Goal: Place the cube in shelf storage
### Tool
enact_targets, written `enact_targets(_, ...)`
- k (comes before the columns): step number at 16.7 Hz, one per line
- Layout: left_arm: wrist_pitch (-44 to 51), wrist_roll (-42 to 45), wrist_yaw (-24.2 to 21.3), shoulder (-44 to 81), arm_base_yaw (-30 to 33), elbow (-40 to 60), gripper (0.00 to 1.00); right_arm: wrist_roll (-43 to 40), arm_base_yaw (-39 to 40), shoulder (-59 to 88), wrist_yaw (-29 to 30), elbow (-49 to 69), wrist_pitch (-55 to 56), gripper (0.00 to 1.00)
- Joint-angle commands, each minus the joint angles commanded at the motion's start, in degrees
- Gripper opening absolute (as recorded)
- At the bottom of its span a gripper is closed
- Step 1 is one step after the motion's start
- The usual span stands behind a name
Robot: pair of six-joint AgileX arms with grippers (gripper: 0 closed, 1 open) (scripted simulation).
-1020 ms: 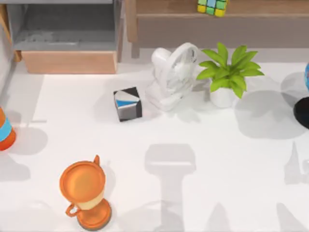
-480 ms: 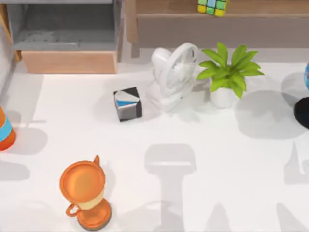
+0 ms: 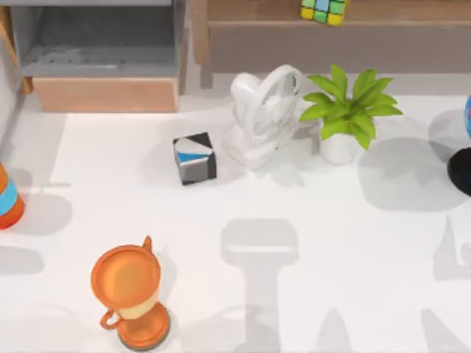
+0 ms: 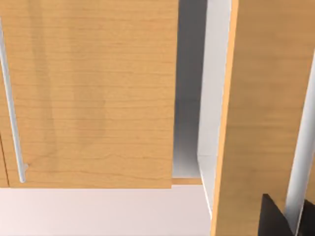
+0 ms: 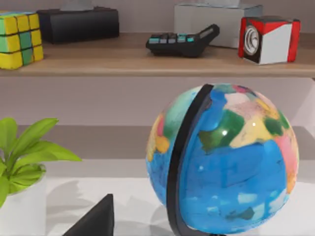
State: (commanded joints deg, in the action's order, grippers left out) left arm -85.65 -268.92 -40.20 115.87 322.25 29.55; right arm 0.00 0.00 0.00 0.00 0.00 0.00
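cube (image 3: 323,10) resting on the board of the shelf storage (image 3: 383,13) | apart from both hands, nothing gripping it | potted plant (image 3: 346,110) and globe (image 5: 224,157) before the shelf | hands' opening: cannot tell

Fan (image 3: 261,114) between dark cube (image 3: 195,157) and plant (image 3: 346,110)

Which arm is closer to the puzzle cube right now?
Right, probably. The right gripper faces the shelf storage with the cube on its board, beyond a globe; the left gripper faces wooden panels.
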Motion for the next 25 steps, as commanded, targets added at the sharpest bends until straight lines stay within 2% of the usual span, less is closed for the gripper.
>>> enact_targets(4,1.6,-0.3,0.9,1.4,1.2,1.9,0.00,0.0,0.0,0.0,0.0,0.0,0.0,1.00)
enact_targets(11,7.4,-0.5,6.7,5.6,6.6,12.1,0.00,0.0,0.0,0.0,0.0,0.0,0.0,1.00)
enact_targets(17,8.1,-0.6,6.9,6.1,7.0,13.0,0.00,0.0,0.0,0.0,0.0,0.0,0.0,1.00)
enact_targets(25,14.9,-0.8,11.5,11.7,11.4,25.5,0.00,0.0,0.0,0.0,0.0,0.0,0.0,1.00)
